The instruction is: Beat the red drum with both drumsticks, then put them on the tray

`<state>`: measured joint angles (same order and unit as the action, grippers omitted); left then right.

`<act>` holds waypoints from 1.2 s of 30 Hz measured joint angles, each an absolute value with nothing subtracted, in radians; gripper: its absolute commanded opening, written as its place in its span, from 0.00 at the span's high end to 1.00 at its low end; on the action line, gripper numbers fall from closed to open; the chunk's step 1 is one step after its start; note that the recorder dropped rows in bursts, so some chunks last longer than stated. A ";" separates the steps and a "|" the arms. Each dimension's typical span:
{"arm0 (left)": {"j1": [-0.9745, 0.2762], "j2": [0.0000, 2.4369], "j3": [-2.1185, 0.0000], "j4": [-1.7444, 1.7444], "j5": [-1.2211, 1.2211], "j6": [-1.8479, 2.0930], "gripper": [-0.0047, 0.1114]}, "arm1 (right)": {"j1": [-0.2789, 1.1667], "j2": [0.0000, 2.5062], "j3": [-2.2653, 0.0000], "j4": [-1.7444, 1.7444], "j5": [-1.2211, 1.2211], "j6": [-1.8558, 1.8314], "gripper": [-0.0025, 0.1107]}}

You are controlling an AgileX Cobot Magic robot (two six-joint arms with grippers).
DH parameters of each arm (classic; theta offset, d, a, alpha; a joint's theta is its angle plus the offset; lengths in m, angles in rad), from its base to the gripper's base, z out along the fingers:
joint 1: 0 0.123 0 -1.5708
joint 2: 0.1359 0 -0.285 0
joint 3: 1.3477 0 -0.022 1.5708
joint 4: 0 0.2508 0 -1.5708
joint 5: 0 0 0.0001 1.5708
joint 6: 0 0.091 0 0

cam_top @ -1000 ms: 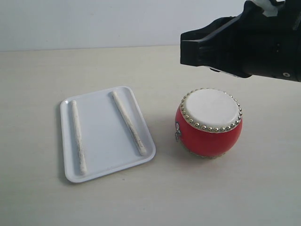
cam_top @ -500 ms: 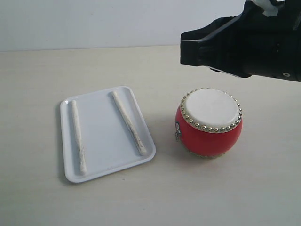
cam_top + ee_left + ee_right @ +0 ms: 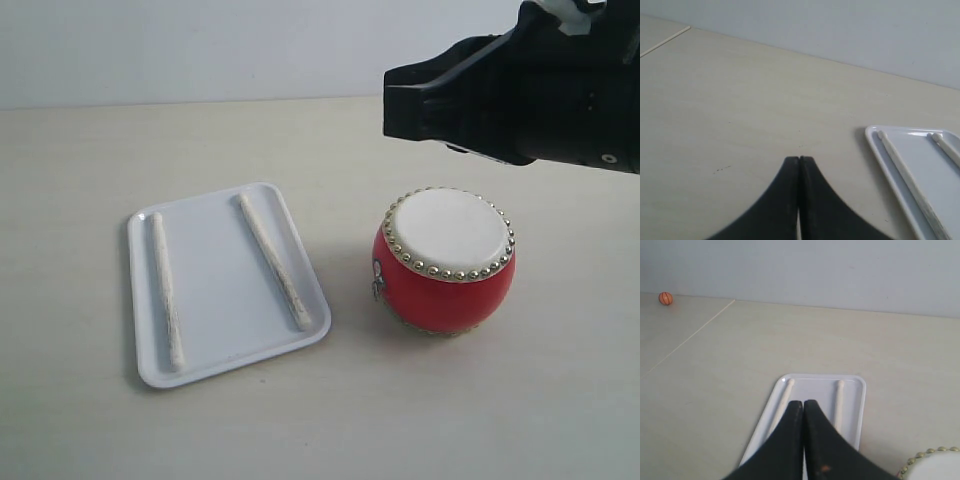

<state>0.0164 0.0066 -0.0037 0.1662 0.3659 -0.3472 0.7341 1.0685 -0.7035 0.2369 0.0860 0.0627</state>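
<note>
drumsticks [image 3: 272, 260]: both lie flat inside the tray [image 3: 215, 300], neither in my grip. in the exterior view the one nearer the drum runs about 11-to-5 o'clock. the other lies along the tray's 9 o'clock long edge, close to 12-to-6. they do not cross or touch, and the gap between them widens toward 6 o'clock.

tray: flat on the table [image 3: 100, 150], at 9 o'clock of the red drum [image 3: 445, 290]. it is near the drum but not touching, with a strip of bare table between them.

red drum: upright, cream top ringed with gold studs facing up, small metal ring on its 9 o'clock side.

right gripper [image 3: 390, 105]: up in the air at about 12 to 1 o'clock of the drum, tips pointing toward 9 o'clock. it is close to the lens and blurred, so i cannot say whether it hangs straight over the drum. in the right wrist view my fingers [image 3: 812, 440] are pressed together with nothing between them. the tray with both stick ends lies beyond the tips, and a bit of the drum's studded rim shows at the edge. a small orange ball [image 3: 665, 298] sits far off on the table.

left gripper [image 3: 799, 159]: fingers closed tip to tip, empty, over bare table. a tray corner with two stick ends lies off to one side.
</note>
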 measured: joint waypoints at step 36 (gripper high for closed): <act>0.016 0.007 -0.004 0.166 0.366 -0.343 0.96 | -0.038 0.292 -0.256 0.028 0.088 -0.006 0.98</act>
<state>0.0164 0.0066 -0.0037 0.1662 0.3659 -0.3434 -0.0378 0.2919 -0.2560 0.0275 0.0885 -0.0063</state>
